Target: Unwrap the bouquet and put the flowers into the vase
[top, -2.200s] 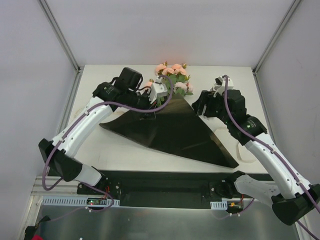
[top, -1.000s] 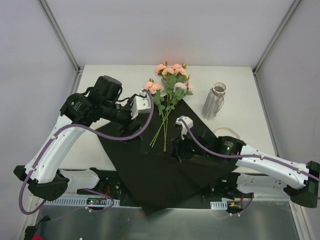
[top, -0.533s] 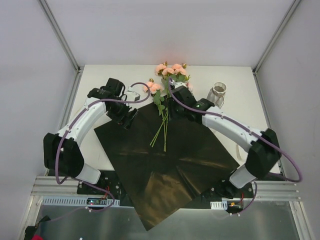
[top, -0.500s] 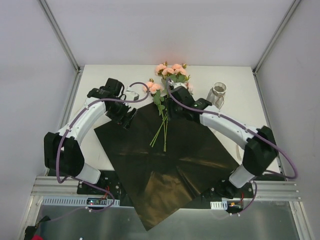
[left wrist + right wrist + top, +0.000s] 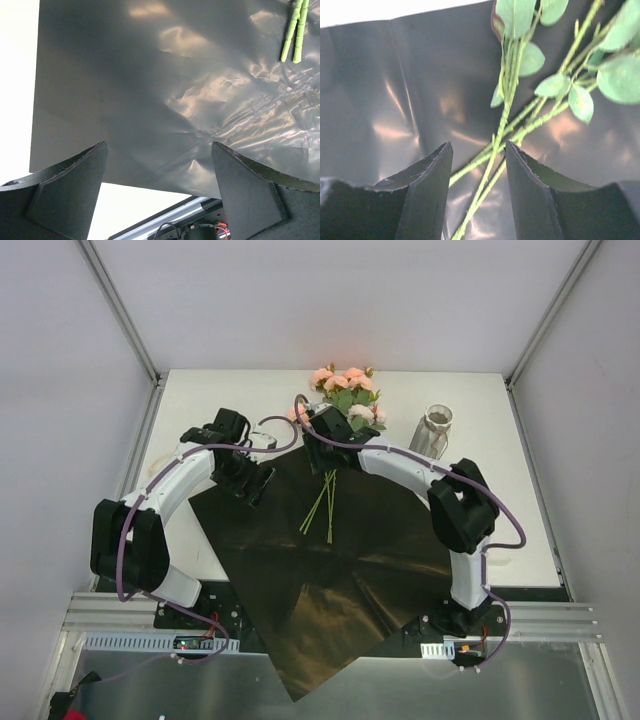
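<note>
The bouquet is unwrapped: its glossy black paper (image 5: 340, 580) lies spread flat on the table. The flowers (image 5: 345, 390) rest on the paper's back corner, with the peach-pink heads at the back and the thin stems (image 5: 325, 505) pointing toward me. The clear ribbed vase (image 5: 432, 430) stands upright at the back right, apart from them. My right gripper (image 5: 478, 150) hangs over the stems (image 5: 505, 115), open, and the stems run through the gap between its jaws. My left gripper (image 5: 160, 155) is wide open above the paper's (image 5: 150, 90) left edge, holding nothing.
Bare white table (image 5: 15, 75) shows to the left of the paper. The paper's near corner hangs over the black front rail (image 5: 240, 605). The cut stem ends (image 5: 295, 30) lie off to one side of the left gripper. White enclosure walls surround the table.
My right gripper has shifted left, from the leafy part of the flowers onto the stems, and its jaws have narrowed. My left gripper has come down and opened wide at the paper's edge.
</note>
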